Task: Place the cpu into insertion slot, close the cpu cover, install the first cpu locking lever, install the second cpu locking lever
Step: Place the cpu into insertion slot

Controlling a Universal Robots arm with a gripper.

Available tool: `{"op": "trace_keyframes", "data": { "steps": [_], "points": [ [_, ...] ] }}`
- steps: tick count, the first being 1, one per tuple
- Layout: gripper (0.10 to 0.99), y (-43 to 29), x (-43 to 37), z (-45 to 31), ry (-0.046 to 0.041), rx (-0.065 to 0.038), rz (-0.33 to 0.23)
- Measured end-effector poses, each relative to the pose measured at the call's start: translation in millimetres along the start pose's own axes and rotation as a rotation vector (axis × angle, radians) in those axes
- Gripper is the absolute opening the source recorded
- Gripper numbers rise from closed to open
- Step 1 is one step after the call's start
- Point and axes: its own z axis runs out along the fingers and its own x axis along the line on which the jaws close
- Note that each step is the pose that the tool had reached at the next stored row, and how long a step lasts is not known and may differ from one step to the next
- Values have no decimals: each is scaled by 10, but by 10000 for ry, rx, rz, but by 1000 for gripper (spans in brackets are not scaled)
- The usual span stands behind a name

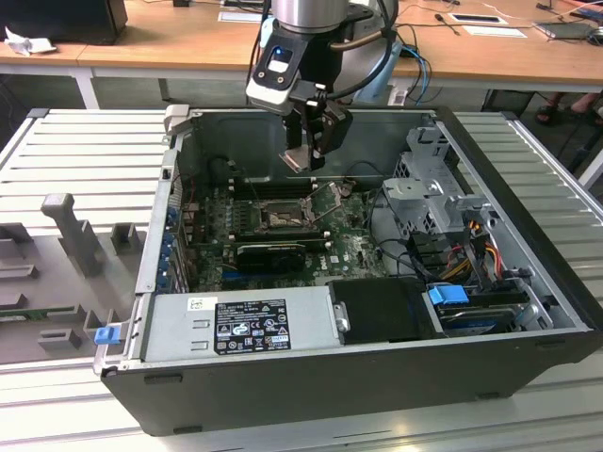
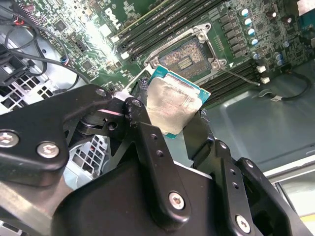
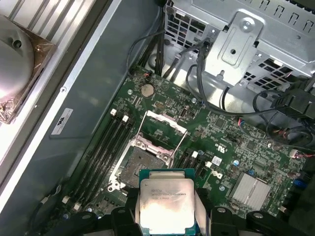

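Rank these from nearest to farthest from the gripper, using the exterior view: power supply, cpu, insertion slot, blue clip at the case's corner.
1. The cpu, held in the gripper.
2. The insertion slot, on the motherboard below.
3. The power supply, along the near wall of the case.
4. The blue clip, at the case's corner on the exterior view's left.

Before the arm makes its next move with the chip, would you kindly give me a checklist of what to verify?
1. The cpu is clamped between the fingers of the gripper: ok.
2. The insertion slot is bare, with nothing lying in it: ok.
3. The cpu cover is swung up off the slot: ok.
4. The cpu hangs clear above the motherboard, touching nothing: ok.
5. The cpu is centred over the slot: not yet.
6. The cpu's corner marks match the slot's: cannot tell.
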Motion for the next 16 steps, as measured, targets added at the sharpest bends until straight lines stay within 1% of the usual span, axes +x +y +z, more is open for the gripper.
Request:
{"op": "trace_keyframes", "data": {
  "steps": [16],
  "points": [
    [533, 0, 0, 4, -27, -7, 347]
  ]
}}
